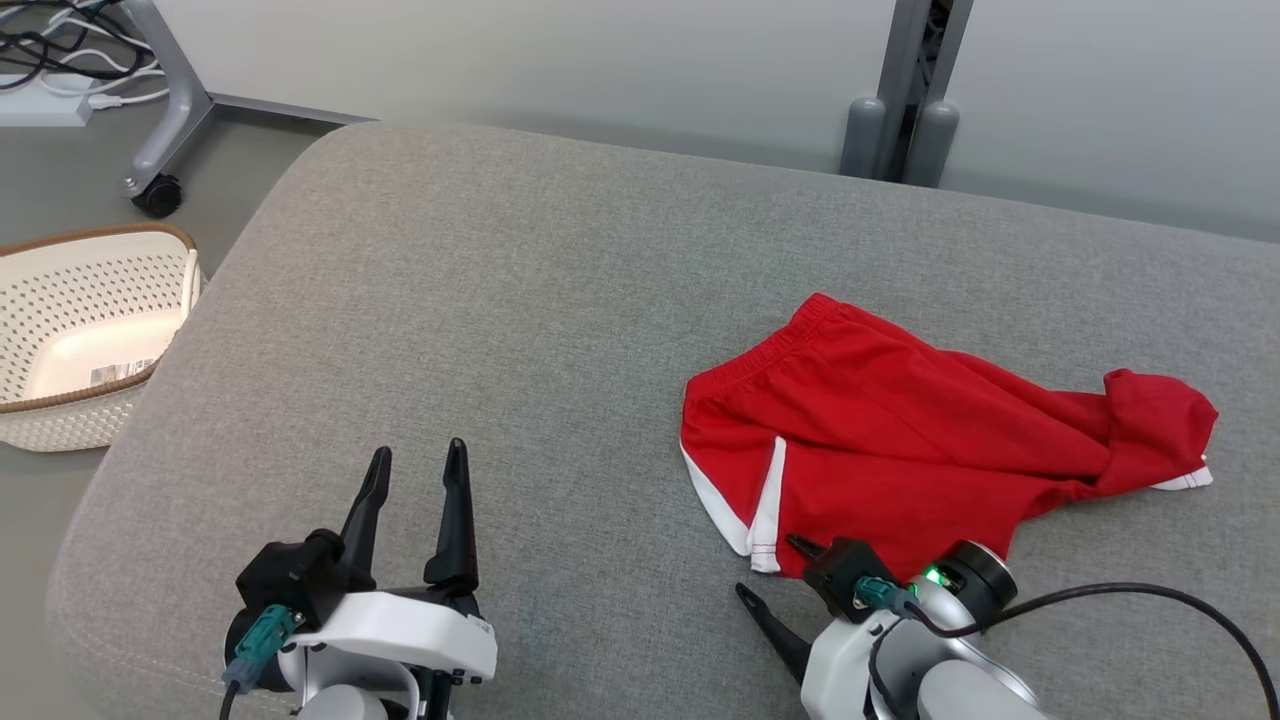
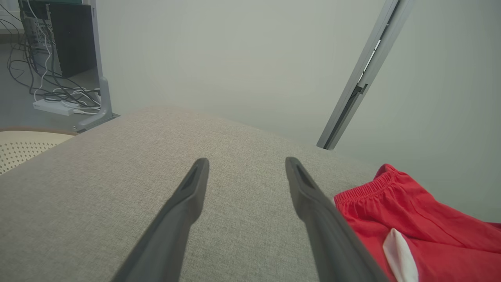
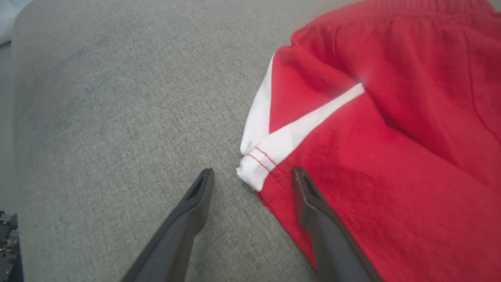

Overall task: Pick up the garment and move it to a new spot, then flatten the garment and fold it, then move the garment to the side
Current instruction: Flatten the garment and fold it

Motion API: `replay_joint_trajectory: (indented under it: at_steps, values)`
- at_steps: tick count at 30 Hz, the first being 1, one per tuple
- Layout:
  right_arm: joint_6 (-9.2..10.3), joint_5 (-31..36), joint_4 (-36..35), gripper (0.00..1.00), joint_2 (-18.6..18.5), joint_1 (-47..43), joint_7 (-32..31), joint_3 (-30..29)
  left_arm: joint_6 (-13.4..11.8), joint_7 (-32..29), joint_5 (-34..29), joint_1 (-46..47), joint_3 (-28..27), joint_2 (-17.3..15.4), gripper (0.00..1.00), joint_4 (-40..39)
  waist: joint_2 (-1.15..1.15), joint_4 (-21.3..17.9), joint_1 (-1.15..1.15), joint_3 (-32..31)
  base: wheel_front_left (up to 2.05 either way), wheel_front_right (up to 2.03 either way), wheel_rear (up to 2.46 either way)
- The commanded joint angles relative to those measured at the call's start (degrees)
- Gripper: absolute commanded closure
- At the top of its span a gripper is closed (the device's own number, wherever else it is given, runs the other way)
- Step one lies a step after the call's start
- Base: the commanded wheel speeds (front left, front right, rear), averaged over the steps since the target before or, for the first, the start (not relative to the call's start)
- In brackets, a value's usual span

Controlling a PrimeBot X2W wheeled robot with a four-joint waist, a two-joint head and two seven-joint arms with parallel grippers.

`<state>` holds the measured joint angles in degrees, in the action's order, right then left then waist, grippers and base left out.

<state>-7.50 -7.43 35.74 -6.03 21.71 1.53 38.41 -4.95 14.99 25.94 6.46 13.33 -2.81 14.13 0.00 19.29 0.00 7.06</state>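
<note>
A cream perforated plastic basket (image 1: 50, 430) sits on the floor at far left. The left gripper (image 1: 418, 450) hovers over the grey fabric cushion (image 1: 500, 350), fingers spread, empty. Crumpled red cotton shorts with white trim (image 1: 900, 440) lie on the cushion's right half; the right gripper (image 1: 770, 567), fingers spread, straddles their near hem corner

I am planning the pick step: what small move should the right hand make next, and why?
Probably lower the right hand a little and close it on the white hem corner of the shorts. The hand is open, the corner lies just ahead between its fingers, and nothing is held.
</note>
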Motion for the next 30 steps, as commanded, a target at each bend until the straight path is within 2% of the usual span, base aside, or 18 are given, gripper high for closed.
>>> replay_joint_trajectory:
  at_steps: [1, 10, 11, 12, 13, 21, 25, 30]
  values:
    - [0.01, 0.18, 0.17, 0.00, -0.12, 0.28, 0.35, -0.25, -0.34, 0.18, 0.43, 1.06, -0.01, -0.20, 0.00, -0.19, 0.00, 0.11, 0.00, 0.13, 0.00, 0.00, 0.00]
    - [0.01, 0.99, 4.08, 0.00, 1.23, 1.45, 1.90, -2.81, -0.60, 0.18, 0.86, 1.46, 0.72, -0.20, 0.00, -0.39, 0.00, 0.48, 0.00, 1.29, 0.00, 0.00, 0.00]
    - [0.01, 1.10, 4.55, 0.27, 1.37, 1.47, 2.13, -3.13, -0.63, 0.18, 0.86, 1.41, 0.79, -0.21, 0.00, -0.35, 0.00, 0.48, 0.00, 1.39, 0.00, 0.00, 0.00]
    - [0.01, 1.09, 5.01, 0.71, 1.54, 1.57, 2.20, -3.41, -0.68, 0.18, 0.81, 1.38, 0.86, -0.20, 0.00, -0.31, 0.00, 0.47, 0.00, 1.47, 0.00, 0.00, 0.00]
    - [0.01, 1.17, 5.42, 1.00, 1.70, 1.69, 2.42, -3.53, -0.68, 0.18, 0.80, 1.43, 0.85, -0.20, 0.00, -0.23, 0.00, 0.44, 0.00, 1.52, 0.00, 0.00, 0.00]
    - [0.01, 1.01, 6.81, 1.00, 2.25, 1.53, 4.15, -4.37, -0.41, 0.18, -0.16, 0.87, -0.04, -0.20, 0.00, 0.38, 0.00, -1.23, 0.00, 0.55, 0.00, 0.00, 0.00]
    - [0.01, 0.21, 5.09, 1.00, 2.07, 0.56, 4.44, -5.24, -0.08, 0.18, -0.72, 0.07, -0.73, -0.20, 0.00, 0.44, 0.00, -3.36, 0.00, -0.88, 0.00, 0.00, 0.00]
    - [0.00, -1.28, 0.95, 1.00, -0.30, -1.44, 2.80, -4.27, 0.37, 0.18, -1.29, -0.61, -1.34, -0.20, 0.00, 0.59, 0.00, -6.77, 0.00, -2.86, 0.00, 0.00, 0.00]
